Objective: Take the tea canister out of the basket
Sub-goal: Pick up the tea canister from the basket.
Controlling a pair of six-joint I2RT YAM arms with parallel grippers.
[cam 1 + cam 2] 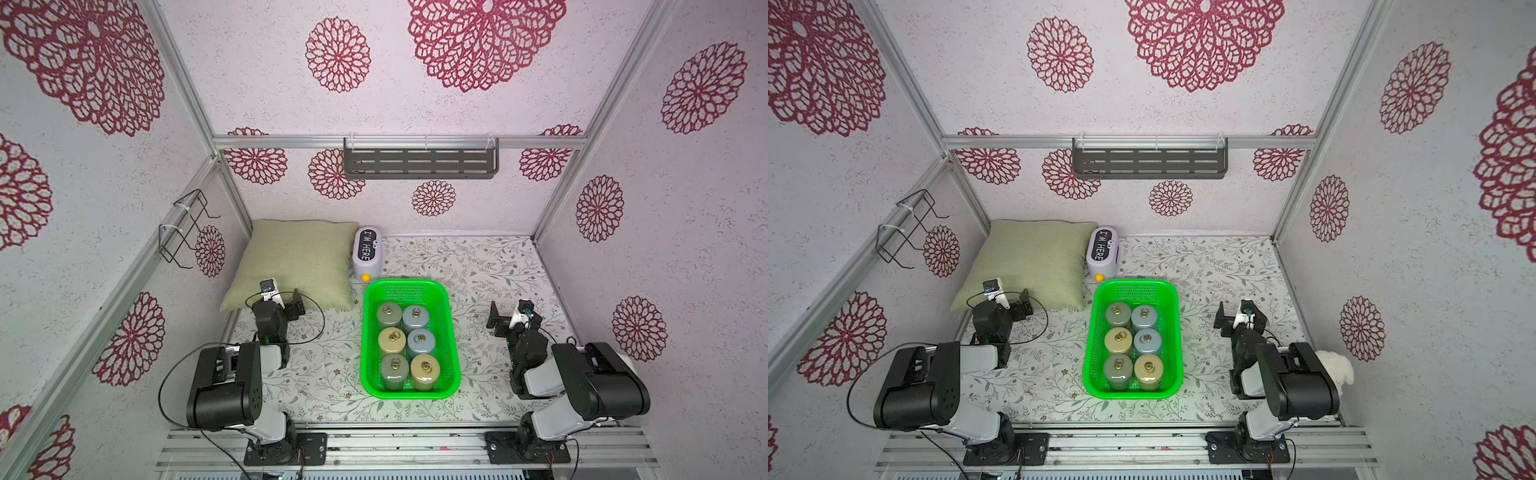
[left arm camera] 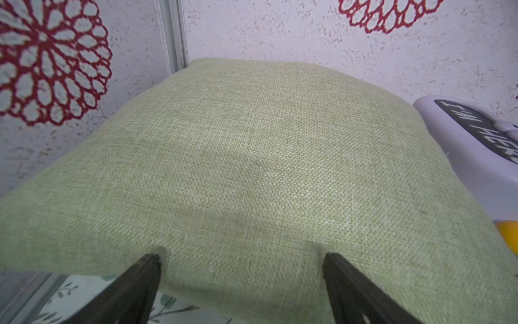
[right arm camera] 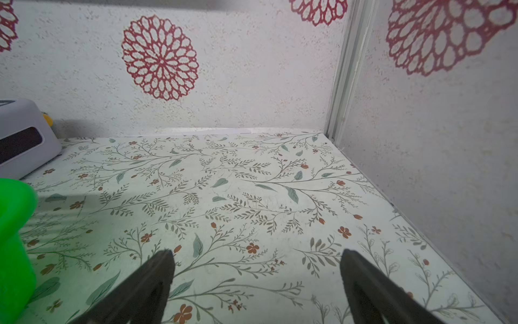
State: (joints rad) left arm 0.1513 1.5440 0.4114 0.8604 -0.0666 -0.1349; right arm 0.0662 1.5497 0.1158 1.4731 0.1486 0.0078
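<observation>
Six canisters (image 1: 389, 314) stand in the basket (image 1: 405, 283); the pillow (image 1: 299, 257) lies behind-left.

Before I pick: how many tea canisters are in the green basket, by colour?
Grey-green canisters: 2
Blue-grey canisters: 2
Beige canisters: 2
Total in the basket: 6

Left arm (image 1: 224, 386), lower left in a top view: chunky black joint housings, light-grey links, small holes on housing side. Right arm (image 1: 598, 384), lower right: same black-and-grey build. Thin black cables (image 1: 159, 388) loop off left arm. Black base plates (image 1: 316, 449) with screws at bottom. White wrist cameras (image 1: 268, 287), bluish lens. Gripper fingers (image 2: 140, 280) black, tapered.
</observation>
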